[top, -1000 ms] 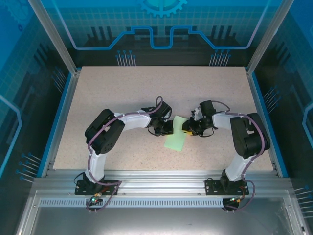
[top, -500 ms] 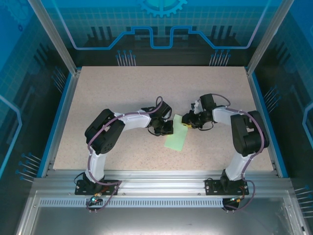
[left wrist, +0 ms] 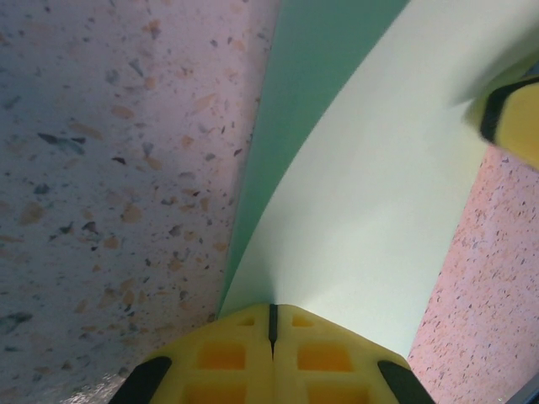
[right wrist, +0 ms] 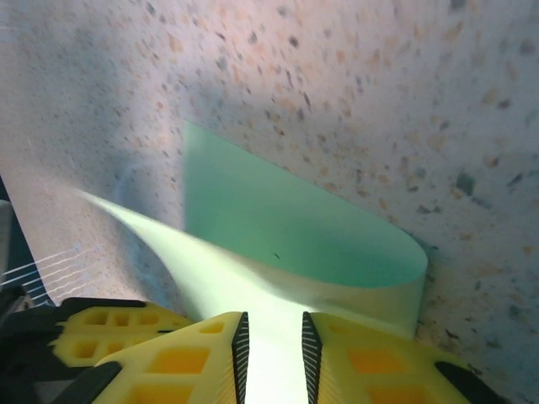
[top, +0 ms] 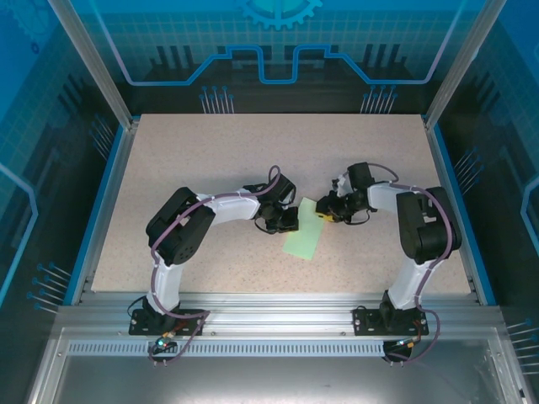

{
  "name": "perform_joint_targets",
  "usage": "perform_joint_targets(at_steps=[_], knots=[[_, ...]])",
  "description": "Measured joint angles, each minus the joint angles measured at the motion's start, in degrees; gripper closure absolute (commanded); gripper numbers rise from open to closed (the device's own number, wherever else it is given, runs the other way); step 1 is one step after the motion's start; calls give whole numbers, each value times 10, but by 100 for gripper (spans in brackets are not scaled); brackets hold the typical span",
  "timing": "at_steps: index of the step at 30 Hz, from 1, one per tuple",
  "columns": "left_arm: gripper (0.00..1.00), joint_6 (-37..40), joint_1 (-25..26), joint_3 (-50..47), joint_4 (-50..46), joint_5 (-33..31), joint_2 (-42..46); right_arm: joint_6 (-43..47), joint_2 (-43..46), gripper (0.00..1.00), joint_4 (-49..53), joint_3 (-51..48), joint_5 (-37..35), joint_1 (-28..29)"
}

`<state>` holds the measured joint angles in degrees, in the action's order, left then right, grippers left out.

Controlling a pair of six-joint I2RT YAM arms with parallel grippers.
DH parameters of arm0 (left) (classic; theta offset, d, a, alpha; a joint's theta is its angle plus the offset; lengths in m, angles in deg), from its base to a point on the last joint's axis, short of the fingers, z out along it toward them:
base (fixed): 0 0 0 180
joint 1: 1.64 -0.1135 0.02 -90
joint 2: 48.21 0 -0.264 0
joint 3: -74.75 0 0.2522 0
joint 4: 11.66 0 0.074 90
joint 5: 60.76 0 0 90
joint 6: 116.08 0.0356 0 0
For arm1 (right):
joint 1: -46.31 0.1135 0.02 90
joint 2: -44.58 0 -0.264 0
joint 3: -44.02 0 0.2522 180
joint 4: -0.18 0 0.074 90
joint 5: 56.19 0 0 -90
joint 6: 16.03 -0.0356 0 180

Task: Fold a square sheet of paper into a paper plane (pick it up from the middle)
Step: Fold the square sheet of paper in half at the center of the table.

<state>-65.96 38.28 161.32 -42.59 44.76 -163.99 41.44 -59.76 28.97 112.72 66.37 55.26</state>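
You had the pale mint-green paper sheet (top: 305, 240) lying near the middle of the speckled beige tabletop (top: 210, 160), curled over on itself, between both arms. Your left gripper (left wrist: 271, 316) was clamped fully closed on the sheet's near edge. Your right gripper (right wrist: 271, 324) sat at the opposite edge, its yellow fingers (right wrist: 370, 362) parted by a narrow gap with paper showing between them.
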Motion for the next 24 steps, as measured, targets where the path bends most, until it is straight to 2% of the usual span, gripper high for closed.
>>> perform_joint_targets(at_steps=[6,11,24], knots=[[100,0,0,0,0,0,0,7,-7,74,2,23,0,-22],[100,0,0,0,-1,1,0,7,-41,74,3,28,3,-27],[100,10,0,0,-1,2,0,16,-41,73,36,85,0,-28]])
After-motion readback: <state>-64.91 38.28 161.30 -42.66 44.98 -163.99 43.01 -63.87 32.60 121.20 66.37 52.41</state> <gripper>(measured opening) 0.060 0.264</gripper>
